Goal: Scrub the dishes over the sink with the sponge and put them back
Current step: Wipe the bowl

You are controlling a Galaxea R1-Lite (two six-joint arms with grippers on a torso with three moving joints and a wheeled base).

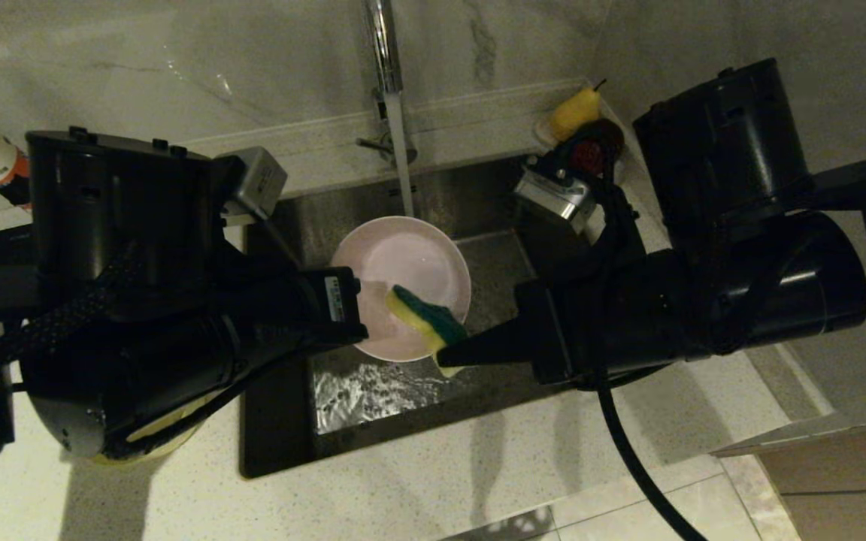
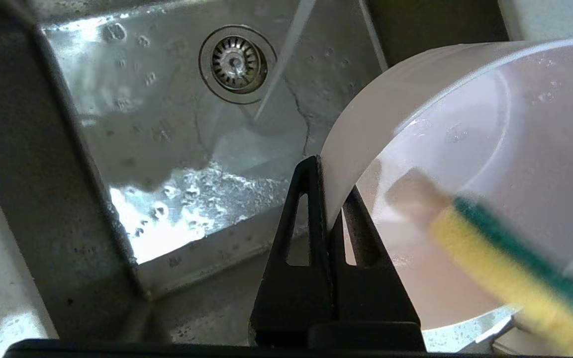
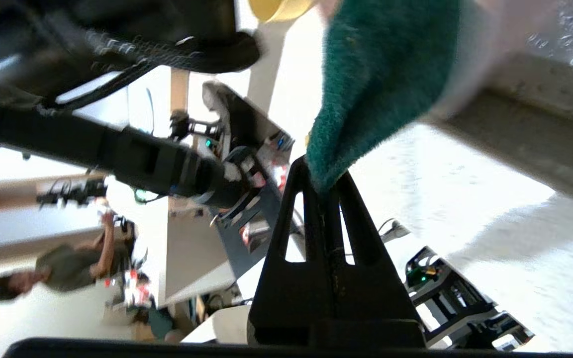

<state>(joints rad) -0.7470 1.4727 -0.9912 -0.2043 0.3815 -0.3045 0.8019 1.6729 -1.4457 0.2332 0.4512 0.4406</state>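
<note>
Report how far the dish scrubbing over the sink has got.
Done: nothing visibly finished. In hand: the left hand pinches the rim of the pink bowl above the sink, with the faucet running, while the right hand presses the sponge inside it. Left: returning this bowl, then the others; a yellow bowl sits on the counter under the left arm, and no blue one shows.

The head view is dim and warm-toned; both arms read as near-black masses with little detail. Glare glints off wet steel on the sink (image 1: 373,391) floor. Soft arm shadows fall across the bench (image 1: 478,473). In the left wrist view, bright patches burn out on the basin and the sponge (image 2: 510,268) is blurred. The right wrist view is overexposed, with streaky motion blur.
</note>
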